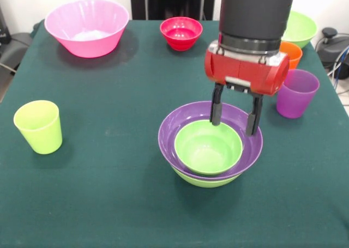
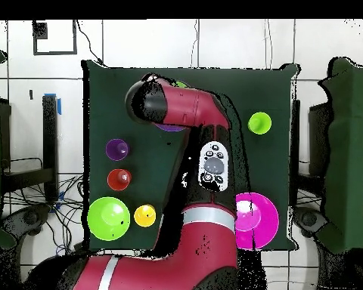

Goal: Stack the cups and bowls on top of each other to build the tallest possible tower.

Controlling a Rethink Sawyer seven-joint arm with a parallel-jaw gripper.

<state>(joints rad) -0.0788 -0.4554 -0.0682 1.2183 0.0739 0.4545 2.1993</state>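
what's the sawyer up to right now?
It's building a tower of nested bowls. The claw hangs open over the far rim of the stack: a lime green bowl sits inside the purple bowl, which rests on another green one. It grips nothing. The pink bowl, red bowl, lime green cup and purple cup stand loose on the table.
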